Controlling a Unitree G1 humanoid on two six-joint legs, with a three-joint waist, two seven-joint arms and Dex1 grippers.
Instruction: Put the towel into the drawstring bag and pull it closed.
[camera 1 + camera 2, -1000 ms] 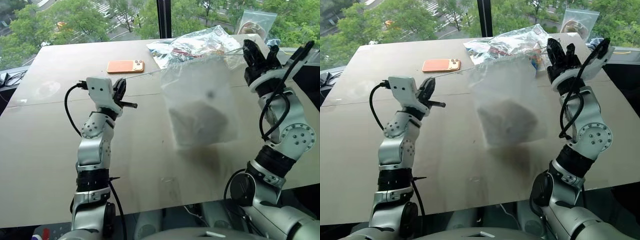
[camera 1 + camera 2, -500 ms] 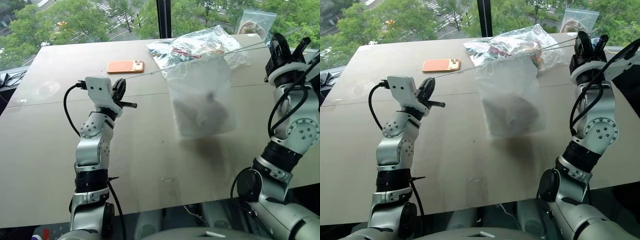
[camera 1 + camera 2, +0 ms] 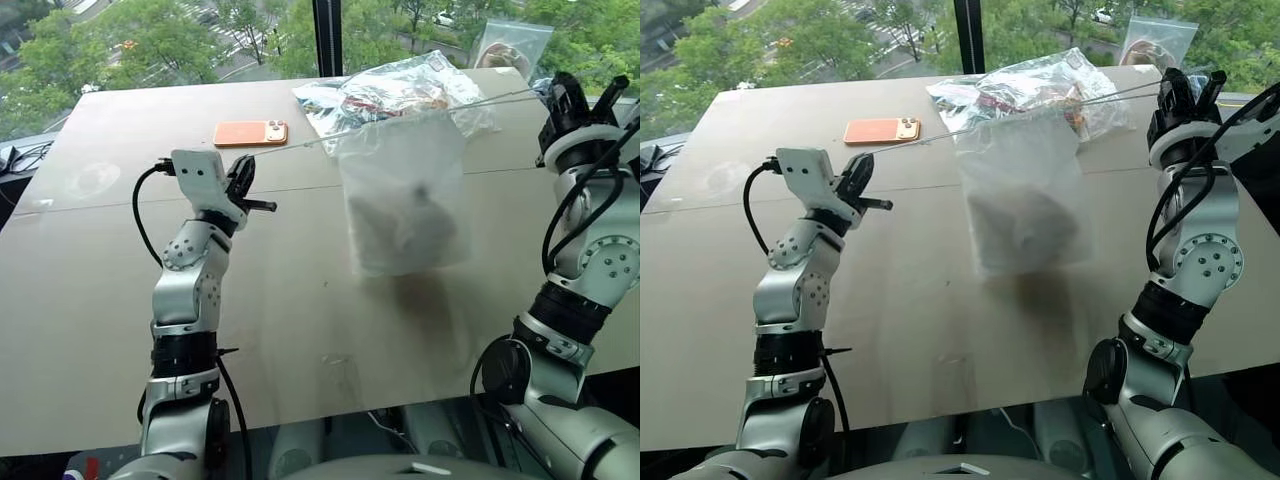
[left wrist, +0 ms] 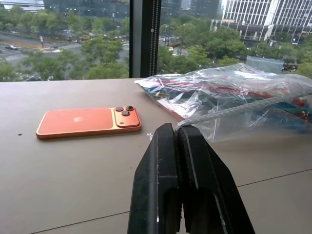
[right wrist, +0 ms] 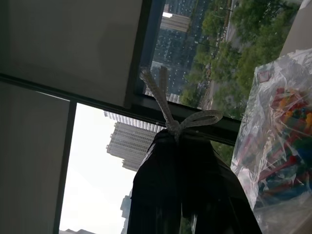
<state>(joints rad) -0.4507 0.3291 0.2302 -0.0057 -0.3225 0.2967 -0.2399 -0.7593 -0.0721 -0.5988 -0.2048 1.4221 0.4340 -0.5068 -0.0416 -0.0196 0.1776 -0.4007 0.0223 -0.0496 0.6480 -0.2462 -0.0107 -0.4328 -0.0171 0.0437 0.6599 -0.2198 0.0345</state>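
Your left gripper (image 3: 243,182) is clamped on the white cord (image 3: 300,147), and your right gripper (image 3: 570,97) pinches the cord's other end just below its knot (image 5: 171,127), fingers pressed together. The cord runs taut between them, and the drawstring bag (image 3: 405,195) hangs from it above the table (image 3: 90,290), its mouth gathered along the line. The towel (image 3: 400,222) shows as a dark grey lump inside the bag's lower half. On the far side lie an orange phone (image 3: 250,132) and a clear plastic bag (image 3: 395,92) of colourful items.
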